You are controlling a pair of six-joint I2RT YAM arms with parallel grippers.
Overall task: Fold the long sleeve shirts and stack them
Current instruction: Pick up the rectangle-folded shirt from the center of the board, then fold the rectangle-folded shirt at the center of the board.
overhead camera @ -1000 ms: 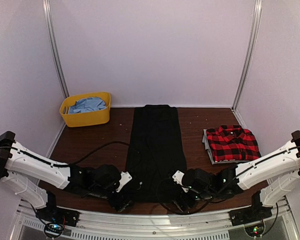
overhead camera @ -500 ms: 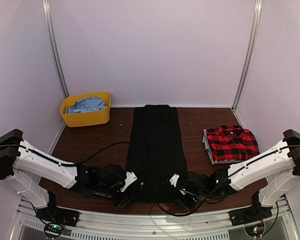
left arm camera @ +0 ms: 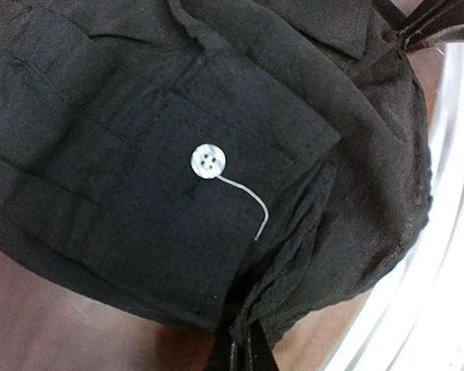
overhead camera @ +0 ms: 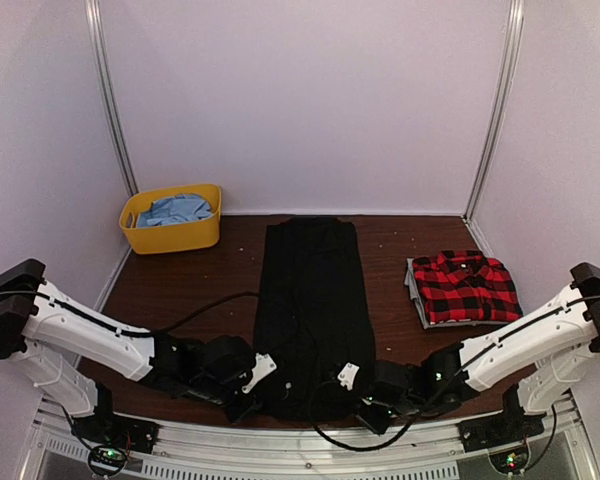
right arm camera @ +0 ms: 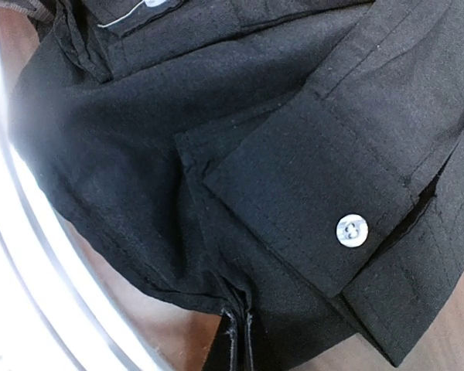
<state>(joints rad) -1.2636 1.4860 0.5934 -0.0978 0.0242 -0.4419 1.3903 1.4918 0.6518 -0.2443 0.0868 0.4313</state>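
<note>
Nearest, at the near edge of the table [overhead camera: 200, 275]: left gripper [left arm camera: 243, 352] clamped shut on a bunched fold at the near-left corner of the black shirt [overhead camera: 312, 300]. Right gripper [right arm camera: 236, 340] likewise pinched shut on the near-right corner, just below a buttoned cuff [right arm camera: 317, 224]. Thin bites, both, right at the cloth's edge, with the metal rail [left arm camera: 448, 232] just beside.

Risks, as judged from here:
- Could slip out of either pinch on the lift, with so little cloth between the fingers and several loose layers.
- Might catch only the top layer, leaving the tucked sleeve to trail and spoil the fold.
- Could skew the fold if carried away from the near edge unevenly, one corner ahead of the other.
- May snag on the loose thread [left arm camera: 247, 202] beside the white button [left arm camera: 208, 161].

Pose: both arms stretched low and inward from the near corners, forearms nearly flat above the tabletop. Wrists turned toward each other, grippers flanking the shirt's near end.

Further out: rest of the black shirt lying flat as a long narrow strip up the middle to the far edge. Toward the right edge, red-and-black plaid shirt [overhead camera: 465, 287] already folded, well apart. At the far-left corner, yellow bin [overhead camera: 172, 232] holding blue cloth [overhead camera: 175, 208].
</note>
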